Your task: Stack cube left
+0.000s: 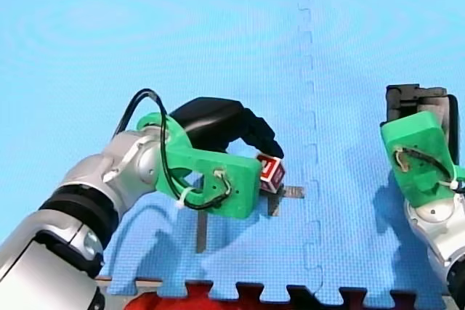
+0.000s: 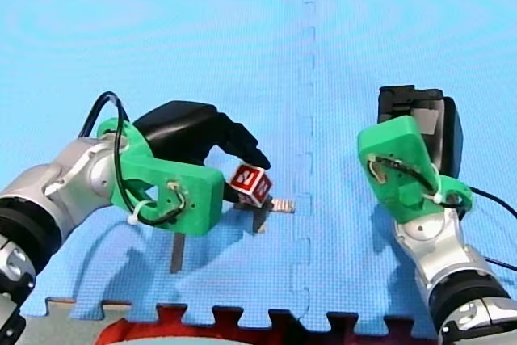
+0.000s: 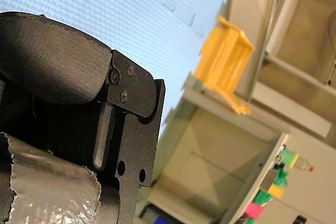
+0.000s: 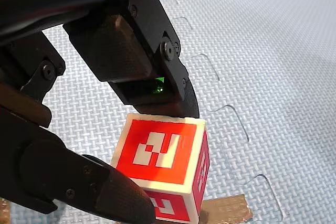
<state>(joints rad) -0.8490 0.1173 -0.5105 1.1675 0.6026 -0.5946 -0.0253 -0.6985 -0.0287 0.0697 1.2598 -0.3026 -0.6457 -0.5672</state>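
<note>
A red and white cube (image 1: pixel 271 173) with block markings is tilted in the fingers of my left hand (image 1: pixel 269 166), near the middle front of the blue foam mat (image 1: pixel 218 49). The cube hangs just over a grey tape mark (image 1: pixel 292 192). In the second wrist view the same cube (image 4: pixel 165 169) sits between black fingers (image 4: pixel 131 56) above the tape (image 4: pixel 226 208). My right hand (image 1: pixel 420 136) is at the right side of the mat, well apart from the cube, and holds nothing.
A toothed seam (image 1: pixel 309 107) runs between the two mat tiles, just right of the cube. A red object (image 1: pixel 211 299) pokes out at the mat's front edge. The first wrist view shows a yellow item (image 3: pixel 226 66) on a shelf beyond the mat.
</note>
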